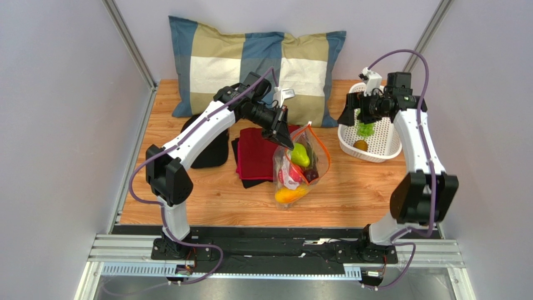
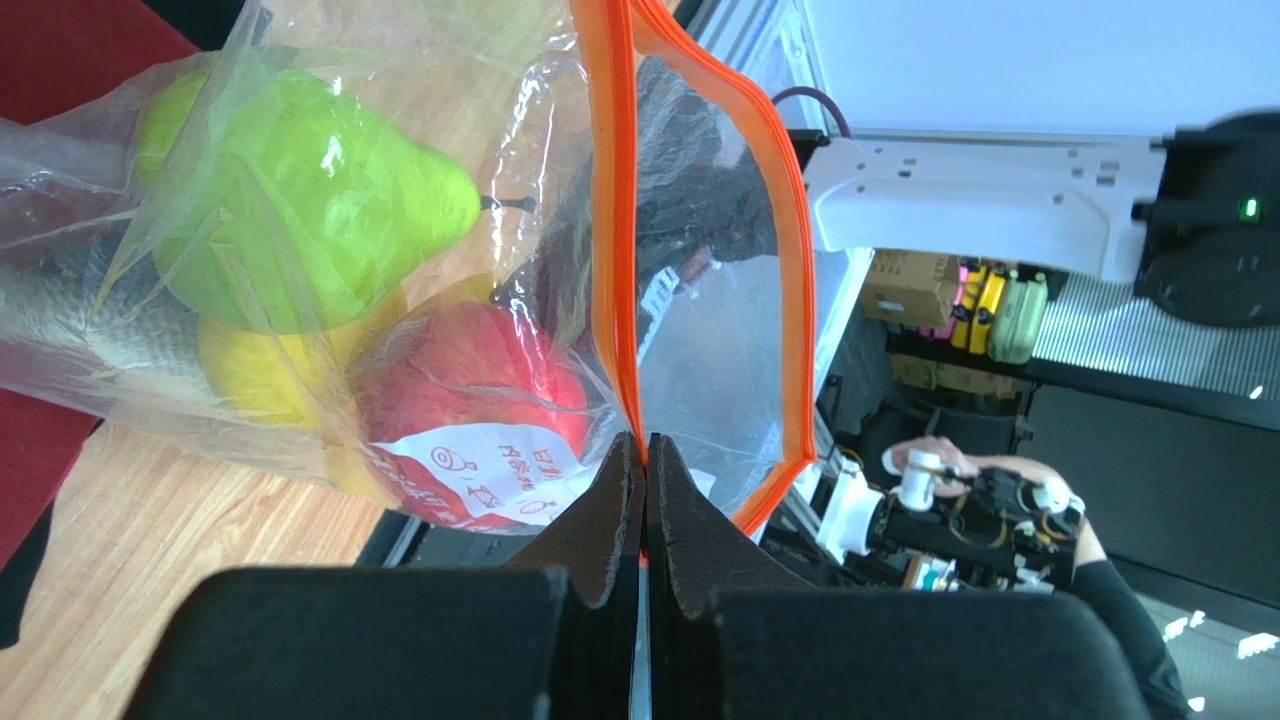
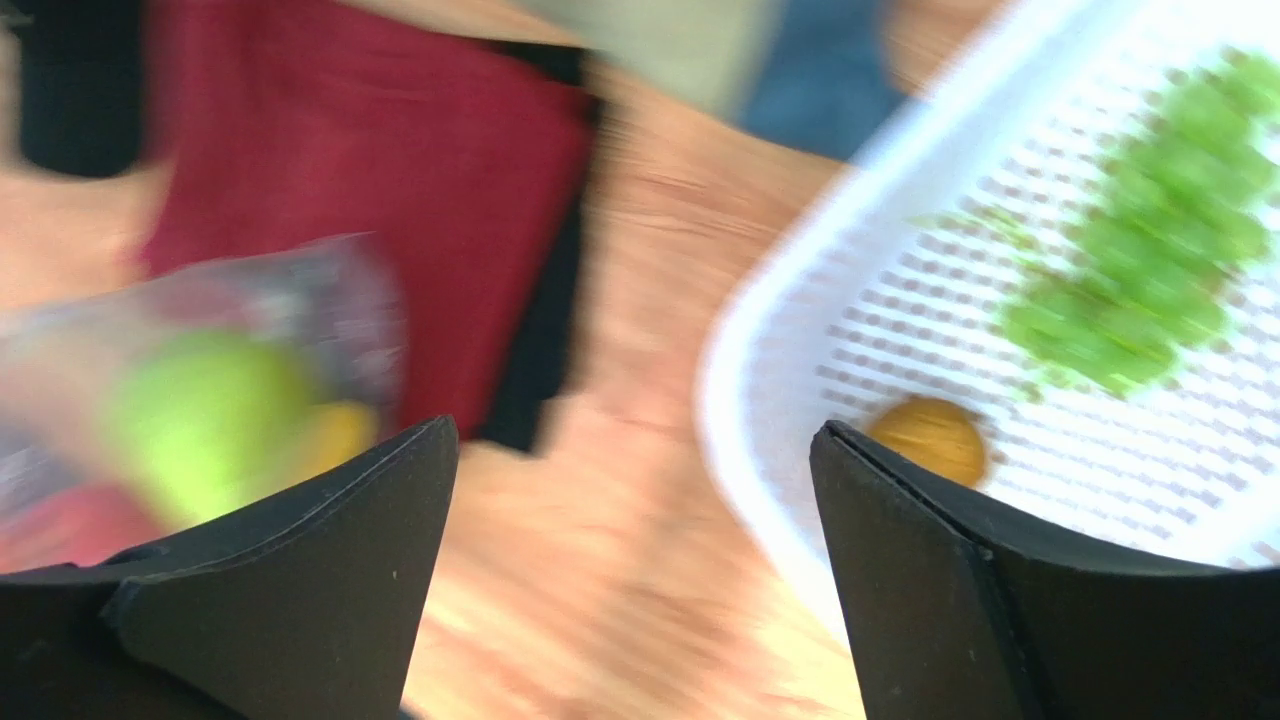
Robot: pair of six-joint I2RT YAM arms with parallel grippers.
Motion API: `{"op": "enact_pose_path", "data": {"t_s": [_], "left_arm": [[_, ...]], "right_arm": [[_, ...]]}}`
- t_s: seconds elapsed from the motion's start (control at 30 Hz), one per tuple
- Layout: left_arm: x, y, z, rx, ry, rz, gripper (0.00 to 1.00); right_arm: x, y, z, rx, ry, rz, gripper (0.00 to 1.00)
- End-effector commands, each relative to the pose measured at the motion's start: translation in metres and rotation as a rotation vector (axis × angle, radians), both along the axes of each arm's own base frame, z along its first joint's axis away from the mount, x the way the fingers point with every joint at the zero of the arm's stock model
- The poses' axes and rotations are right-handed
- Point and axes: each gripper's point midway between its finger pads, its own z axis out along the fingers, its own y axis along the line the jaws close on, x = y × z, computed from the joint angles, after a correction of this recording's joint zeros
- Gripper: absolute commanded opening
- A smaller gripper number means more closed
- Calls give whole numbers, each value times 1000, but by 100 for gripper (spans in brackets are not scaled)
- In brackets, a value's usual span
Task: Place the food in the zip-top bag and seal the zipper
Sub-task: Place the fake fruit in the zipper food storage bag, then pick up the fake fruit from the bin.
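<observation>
Wooden worktop (image 1: 350, 200), centre: left gripper (image 2: 646, 465), clenched on the orange-red zipper strip (image 2: 613, 225), holds the clear zip-top bag (image 1: 299, 169), part-filled. Right gripper (image 3: 633, 432), jaws spread empty, hovers over the white perforated basket (image 1: 375, 156) by the right edge. Loading, seemingly; next, drop onto the green grape bunch (image 1: 365, 129).

The small white label (image 2: 484, 465) on the clear crinkly plastic bag (image 2: 706, 345) carries red print, too unclear to read; nothing else is legible

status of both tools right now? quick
Left tool: closed, pinching the zipper of the zip-top bag.
Right tool: open, holding nothing.
</observation>
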Motion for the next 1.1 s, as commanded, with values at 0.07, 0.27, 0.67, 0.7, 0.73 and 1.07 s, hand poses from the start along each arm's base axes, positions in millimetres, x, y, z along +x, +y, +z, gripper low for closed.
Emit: {"op": "enact_pose_path", "data": {"t_s": [0.07,0.27,0.67,0.7,0.73,1.07], "left_arm": [[3,1,19,-54,-48,4,0],[5,2,20,-57,-52,7,0],[9,0,17,-64,-35,9,0],[10,0,16,-63,-34,9,0],[10,0,16,-63,-34,9,0],[10,-1,19,-68,-34,11,0]], "right_arm": [[85,-96,-47,-262,-17,-252,91],[127,-134,-114,-379,61,-297,92],[147,-148,-174,-453,133,-297,74],[146,-148,-177,-454,142,-295,67],[145,-149,-177,-456,144,-295,63],[132,-145,-100,-418,44,-288,0]]}}
